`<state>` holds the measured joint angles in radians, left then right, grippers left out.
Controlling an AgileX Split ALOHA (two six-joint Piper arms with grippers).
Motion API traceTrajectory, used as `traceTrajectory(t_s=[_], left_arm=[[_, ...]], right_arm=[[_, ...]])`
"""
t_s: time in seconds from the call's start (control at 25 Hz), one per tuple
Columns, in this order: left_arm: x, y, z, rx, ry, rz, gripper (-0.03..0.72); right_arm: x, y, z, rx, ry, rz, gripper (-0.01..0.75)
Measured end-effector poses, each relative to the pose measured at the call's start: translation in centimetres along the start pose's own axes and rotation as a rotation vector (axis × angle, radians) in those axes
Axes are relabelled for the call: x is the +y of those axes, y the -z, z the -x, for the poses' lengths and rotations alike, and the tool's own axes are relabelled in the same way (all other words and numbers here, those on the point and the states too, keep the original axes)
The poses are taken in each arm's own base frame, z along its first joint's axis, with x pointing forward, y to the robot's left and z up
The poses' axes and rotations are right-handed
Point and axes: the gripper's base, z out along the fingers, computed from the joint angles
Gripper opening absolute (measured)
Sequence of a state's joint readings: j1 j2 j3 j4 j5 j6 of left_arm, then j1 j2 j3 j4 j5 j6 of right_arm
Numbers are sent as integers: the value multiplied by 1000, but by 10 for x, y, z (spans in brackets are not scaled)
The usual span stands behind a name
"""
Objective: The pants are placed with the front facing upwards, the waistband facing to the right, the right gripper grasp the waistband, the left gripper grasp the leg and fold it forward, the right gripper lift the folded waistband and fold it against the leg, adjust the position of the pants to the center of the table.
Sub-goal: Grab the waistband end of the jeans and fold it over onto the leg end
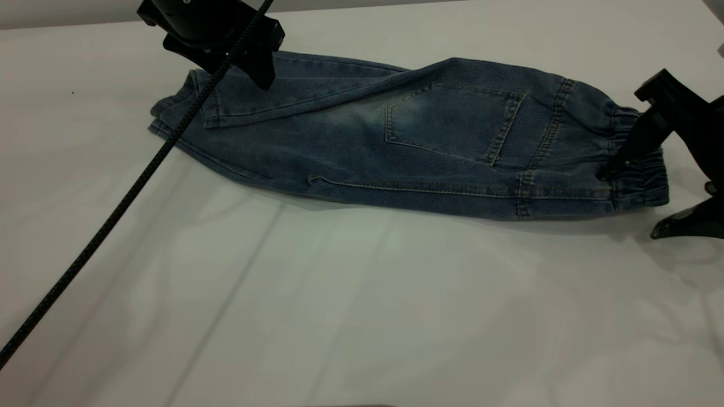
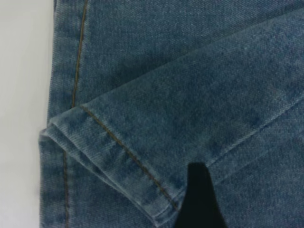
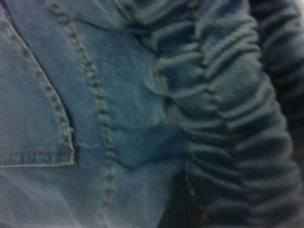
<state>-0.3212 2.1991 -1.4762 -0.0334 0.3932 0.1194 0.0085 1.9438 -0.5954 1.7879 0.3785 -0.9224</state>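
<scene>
**Waistband fold: getting a clean pinch before the lift**

Exterior view: the pants lie folded lengthwise on the table, back pocket up, spanning from about 9 o'clock to 3 o'clock across the upper half. The waistband sits at 3 o'clock. The right gripper straddles it with its fingers spread, one finger pressed onto the gathers and the other low on the table just beside the band's edge, so nothing is pinched yet. The left gripper hangs at 11 o'clock over the leg hems; it is open.

Left wrist view: a single dark fingertip hovers at 6 o'clock above the folded leg, near a stitched hem; no cloth is visibly held.

Right wrist view: the ruched band fills the 3 o'clock side, the pocket corner sits at 9 o'clock.

Judged from this, the step in hand is taking the waistband. It will likely go best if the lower finger slides under both layers before closing, so the fold lifts as one and carries flat toward the legs.
</scene>
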Motion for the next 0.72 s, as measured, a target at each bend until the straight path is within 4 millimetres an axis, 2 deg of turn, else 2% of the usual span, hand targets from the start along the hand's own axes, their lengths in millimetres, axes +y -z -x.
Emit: traceTrajectory(t_s=[0.28,0.48,0.6,0.72], left_arm=[[0,0,-1,7,0,-1,484],[-2,0,-2,27,-3,-5,484],[-11,-2,-3,34,-22,-16,484],[-30,-14,-7,36,-58,-35,484]], right_arm=[[8,-21,7,59,-3,64,504],[6,-22,17,9,-7,24,467],[7,-22,20,-4,20,18,344],[12,-22,22,-5,86,41,129]])
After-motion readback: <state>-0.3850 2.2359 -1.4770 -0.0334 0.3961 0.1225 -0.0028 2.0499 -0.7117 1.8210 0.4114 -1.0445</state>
